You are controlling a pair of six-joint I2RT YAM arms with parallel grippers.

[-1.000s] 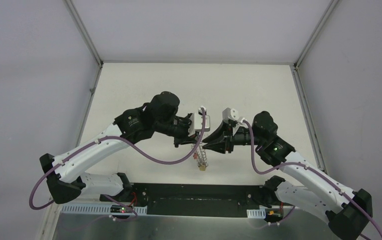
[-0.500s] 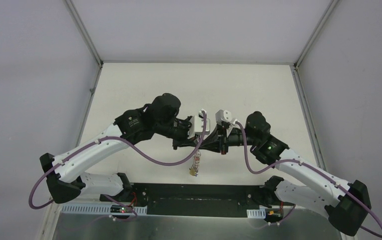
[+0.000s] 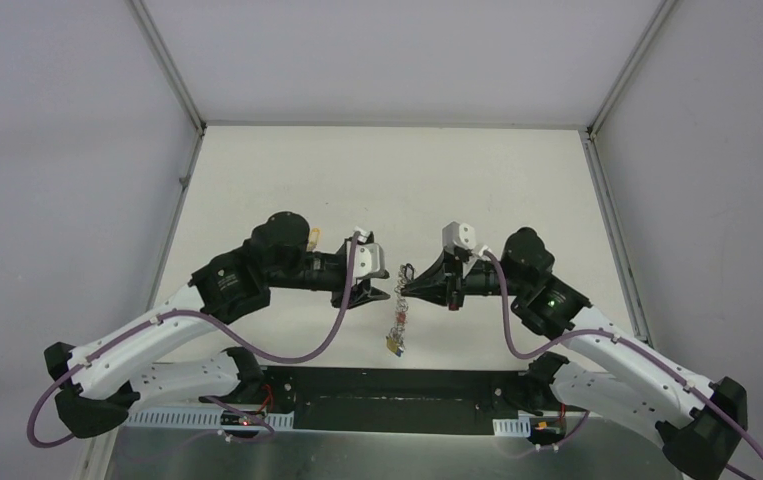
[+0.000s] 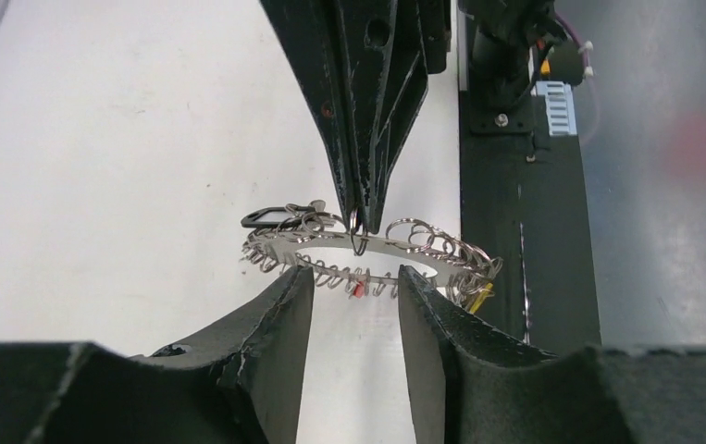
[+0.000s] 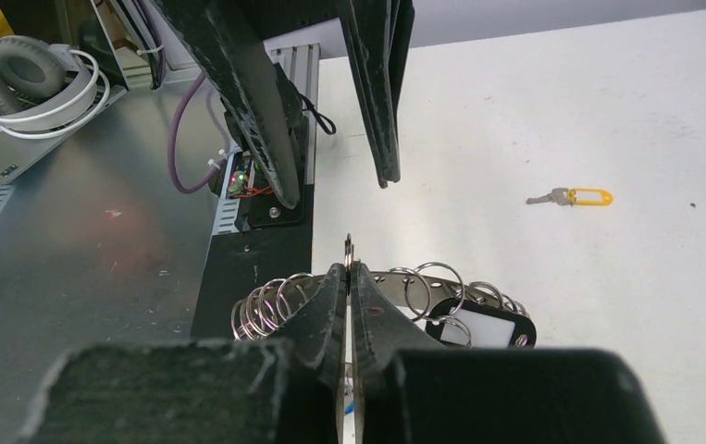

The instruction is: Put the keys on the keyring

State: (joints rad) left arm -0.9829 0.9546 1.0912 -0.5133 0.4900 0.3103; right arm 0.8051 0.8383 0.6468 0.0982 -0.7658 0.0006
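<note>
Holding my left end effector (image 4: pixel 355 277) partly open with nothing between its fingers, I face the keyring (image 4: pixel 423 245), which hangs just beyond my fingertips and straight ahead. From this side its long axis runs crosswise to my reach, spreading past both fingers, so I see it nearly edge-on as a flat band fringed with small wire loops. A red speck sits under its middle and a yellow one under its far right end. I take these for keys already on it, though they are too small to be sure.

Moving right, my right end effector (image 5: pixel 349 270) is closed tight on one thin loop at the top of the keyring and carries all of it clear of the surface (image 5: pixel 562 111). Seen from above, the keyring dangles down from that pinch, between my two end effectors and touching only the right one. A black tag (image 5: pixel 478 328) with a white label hangs on the keyring just beyond my right fingertips.

Further right, a yellow-headed key (image 5: pixel 578 196) lies flat on the surface, ahead and to the right of my right end effector and well apart from it. Its blade points left, toward the table's dark front edge. I can find it in the overhead view, just beyond my left wrist, so my left arm is nearer. As I judge it, the fetch falls to my left end effector, since the right one is busy with the keyring.
</note>
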